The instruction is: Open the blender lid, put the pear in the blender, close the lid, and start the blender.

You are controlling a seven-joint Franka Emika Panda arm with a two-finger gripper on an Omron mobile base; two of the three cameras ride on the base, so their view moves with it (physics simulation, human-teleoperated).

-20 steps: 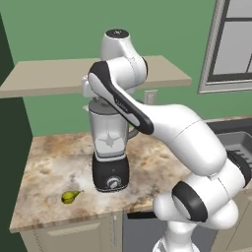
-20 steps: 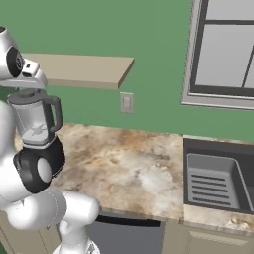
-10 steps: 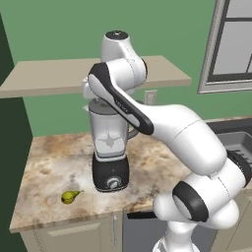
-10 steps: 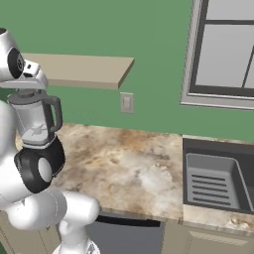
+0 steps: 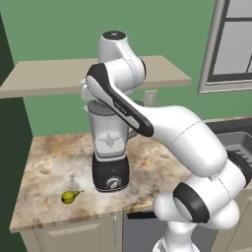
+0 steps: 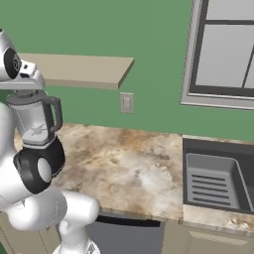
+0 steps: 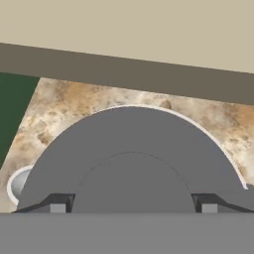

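Note:
The blender (image 5: 110, 147) stands on the counter's left part, clear jar on a black base with a silver knob. My arm reaches down over its top in front of the shelf. In the hand view the dark grey blender lid (image 7: 131, 134) lies right below the hand, seated on the jar. My gripper (image 7: 133, 207) straddles the lid's raised middle knob, with one fingertip (image 7: 58, 207) against each side of it. The pear (image 5: 70, 197), small and yellow-green, lies on the counter to the front left of the blender base, apart from it.
A beige shelf (image 5: 49, 78) hangs on the wall behind the blender, close behind my hand. A wall outlet (image 6: 126, 103) is behind the counter (image 6: 129, 163). A dark sink (image 6: 218, 178) sits at the right under a window.
The arm, blender and pear stand where they were. The jaws have drawn in against the lid's knob.

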